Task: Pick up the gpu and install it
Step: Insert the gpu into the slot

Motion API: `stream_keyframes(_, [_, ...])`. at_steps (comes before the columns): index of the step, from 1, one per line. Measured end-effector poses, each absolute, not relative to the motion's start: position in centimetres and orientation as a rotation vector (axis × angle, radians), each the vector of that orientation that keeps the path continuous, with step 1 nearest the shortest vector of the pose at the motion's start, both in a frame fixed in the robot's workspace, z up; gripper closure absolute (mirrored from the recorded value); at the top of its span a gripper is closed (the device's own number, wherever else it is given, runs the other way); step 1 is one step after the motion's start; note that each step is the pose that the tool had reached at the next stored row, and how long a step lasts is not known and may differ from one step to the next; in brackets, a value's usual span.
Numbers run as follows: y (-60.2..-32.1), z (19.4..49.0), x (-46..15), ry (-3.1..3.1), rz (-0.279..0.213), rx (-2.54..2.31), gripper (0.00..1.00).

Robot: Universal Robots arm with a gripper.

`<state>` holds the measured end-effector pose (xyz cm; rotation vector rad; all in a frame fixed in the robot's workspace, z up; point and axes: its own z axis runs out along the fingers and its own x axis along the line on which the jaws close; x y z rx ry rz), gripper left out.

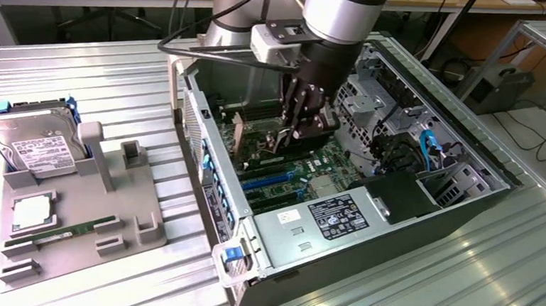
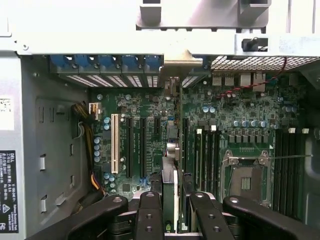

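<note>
From the hard drive (image 1: 29, 144) at 9 o'clock on the fixture, across to the open case (image 1: 459, 207): gripper (image 2: 170, 210) clamped on the gpu (image 2: 170, 185), held edge-on over the motherboard (image 2: 150, 145); keep card square to slot, bracket toward rear openings.

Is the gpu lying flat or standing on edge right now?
On edge. The gripper holds the gpu as a thin upright slab between its fingers, above the motherboard inside the open case.
</note>
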<state>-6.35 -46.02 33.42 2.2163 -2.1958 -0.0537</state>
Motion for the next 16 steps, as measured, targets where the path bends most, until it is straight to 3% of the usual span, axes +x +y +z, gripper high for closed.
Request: stream_keyframes(16, [-46.2,29.8,-7.0,-2.193,-0.054,2.219,0.74])
